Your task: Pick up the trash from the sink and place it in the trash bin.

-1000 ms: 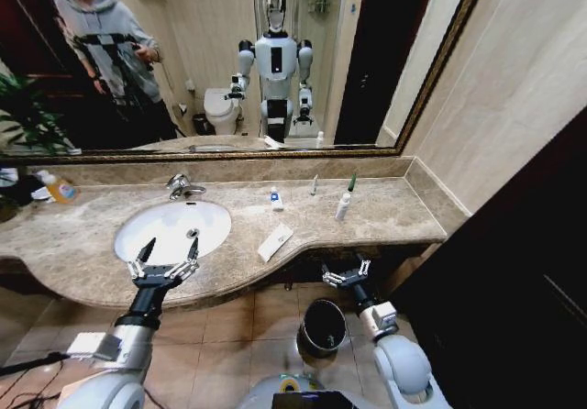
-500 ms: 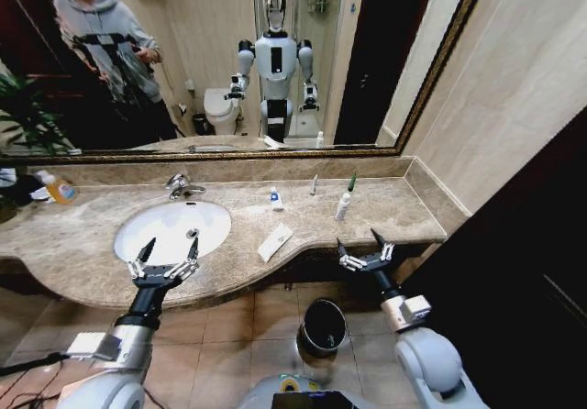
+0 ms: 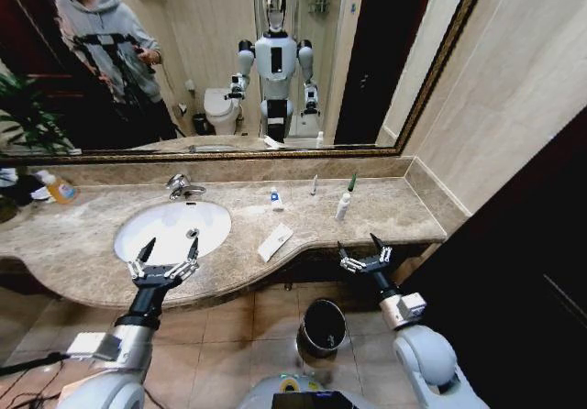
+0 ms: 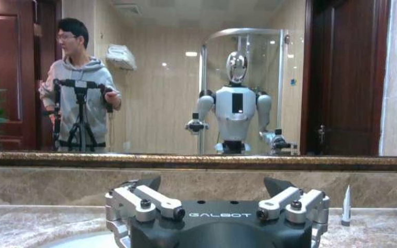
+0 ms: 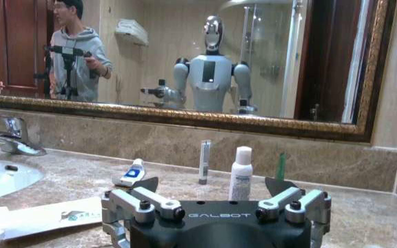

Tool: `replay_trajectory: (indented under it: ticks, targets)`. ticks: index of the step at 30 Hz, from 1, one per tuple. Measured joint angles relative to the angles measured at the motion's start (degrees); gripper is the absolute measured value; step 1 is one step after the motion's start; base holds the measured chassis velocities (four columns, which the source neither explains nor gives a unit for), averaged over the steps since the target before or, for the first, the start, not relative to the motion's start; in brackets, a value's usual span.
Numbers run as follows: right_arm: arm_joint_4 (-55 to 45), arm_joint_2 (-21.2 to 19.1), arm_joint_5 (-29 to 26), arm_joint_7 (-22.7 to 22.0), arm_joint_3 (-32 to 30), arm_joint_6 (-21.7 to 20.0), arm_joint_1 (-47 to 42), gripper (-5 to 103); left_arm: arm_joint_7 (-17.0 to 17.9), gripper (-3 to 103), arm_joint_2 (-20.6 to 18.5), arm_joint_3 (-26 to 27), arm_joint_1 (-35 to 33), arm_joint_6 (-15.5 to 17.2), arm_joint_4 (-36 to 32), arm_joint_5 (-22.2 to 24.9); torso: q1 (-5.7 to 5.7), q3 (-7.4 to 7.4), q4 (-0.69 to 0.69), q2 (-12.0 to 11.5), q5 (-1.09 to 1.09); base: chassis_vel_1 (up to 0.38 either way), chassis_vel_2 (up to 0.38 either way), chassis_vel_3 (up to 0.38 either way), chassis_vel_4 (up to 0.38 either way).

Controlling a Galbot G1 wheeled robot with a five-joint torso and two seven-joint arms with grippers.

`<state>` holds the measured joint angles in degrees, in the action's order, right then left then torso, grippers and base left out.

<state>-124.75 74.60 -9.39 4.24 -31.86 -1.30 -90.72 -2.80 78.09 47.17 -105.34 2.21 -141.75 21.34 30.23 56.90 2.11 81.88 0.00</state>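
A: Where is the trash?

B: The white bottle (image 3: 343, 206) stands on the table (image 3: 385, 209), beside the sink (image 3: 174, 229). My right end effector (image 3: 364, 257) is spread, approaching; next, reach forward.

A: Your left?

B: My left end effector (image 3: 165, 263) hovers spread before the sink.

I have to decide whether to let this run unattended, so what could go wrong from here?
1. The litter lies on the marble counter, not in the basin; the white bottle stands upright and thin, so a sideways approach by the open right gripper might topple it.
2. The flat packet lies flush near the counter's front edge; fingers may push it off rather than lift it.
3. The trash bin sits on the floor below the counter, so a drop released from counter height could miss.
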Motion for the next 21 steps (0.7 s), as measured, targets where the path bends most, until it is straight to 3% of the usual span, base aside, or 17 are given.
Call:
replay_trajectory:
  ticks: [21]
  targets:
    - [1.5,0.6,-1.5,-0.1,0.4,0.0,0.9,100,0.0,100,0.0,0.0,0.0,0.0,0.0,0.0,0.0,0.0,0.0,0.0,-0.01,0.0,0.0,0.0,0.0]
